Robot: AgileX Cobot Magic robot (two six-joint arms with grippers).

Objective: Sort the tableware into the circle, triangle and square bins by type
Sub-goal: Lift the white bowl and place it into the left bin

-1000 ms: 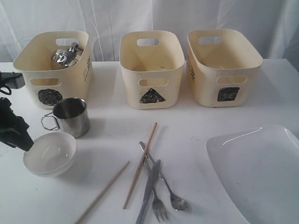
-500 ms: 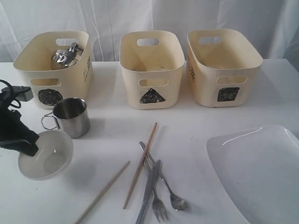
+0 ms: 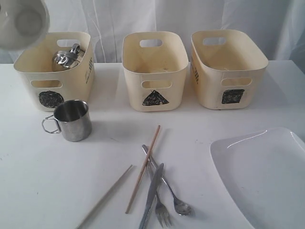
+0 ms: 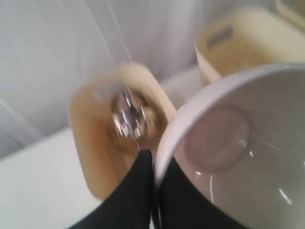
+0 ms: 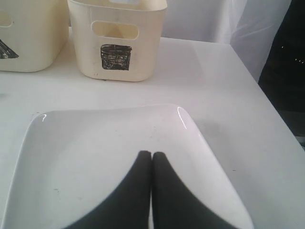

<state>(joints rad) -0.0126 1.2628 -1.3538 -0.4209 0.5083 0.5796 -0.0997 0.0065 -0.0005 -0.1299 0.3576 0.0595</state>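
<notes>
Your left gripper (image 4: pixel 154 164) clamps white bowl (image 3: pixel 21 21) rim; bowl now off table (image 3: pixel 38 181), upper left of frame, above circle bin (image 3: pixel 28 71). Release likely next. Right gripper (image 5: pixel 151 157) pinched together over plate (image 5: pixel 86 143).

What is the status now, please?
Left gripper shut on white bowl, raised near circle bin. Right gripper shut, empty, over plate. No obstruction seen.

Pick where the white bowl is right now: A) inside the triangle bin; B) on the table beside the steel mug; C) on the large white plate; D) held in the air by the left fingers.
D: the left fingers pinch the white bowl by its rim, and it hangs high above the table near the circle bin, away from the steel mug.
</notes>
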